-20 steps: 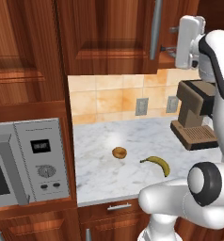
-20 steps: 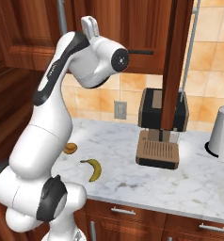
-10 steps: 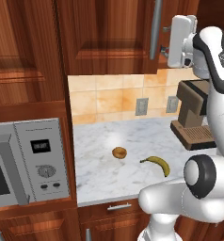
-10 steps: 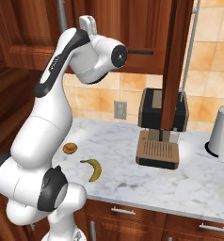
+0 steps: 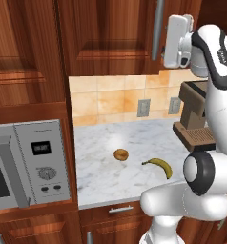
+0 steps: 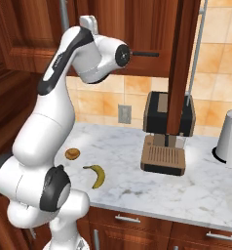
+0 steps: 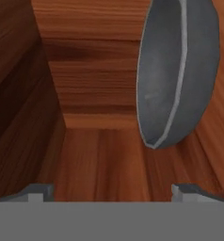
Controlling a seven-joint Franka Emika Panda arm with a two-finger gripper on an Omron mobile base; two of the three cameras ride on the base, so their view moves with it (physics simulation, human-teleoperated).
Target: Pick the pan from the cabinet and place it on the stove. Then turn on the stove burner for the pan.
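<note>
a white marble counter (image 5: pixel 120 138) is running beneath a tan tiled backsplash (image 5: pixel 110 97), with a steel microwave (image 5: pixel 27 164) sitting at its left.

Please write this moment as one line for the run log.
phase: reaching for pan | tool: open, empty, inside cabinet | pan: in cabinet, ahead of tool, not gripped | counter: banana

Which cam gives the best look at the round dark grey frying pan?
Hand view: the round dark grey frying pan sits ahead inside the reddish-brown wood cabinet, bowl and rim plain. In the left base view, closed door panels and the arm stand where it would be; in the right one, only its dark handle shows past the arm.
</note>
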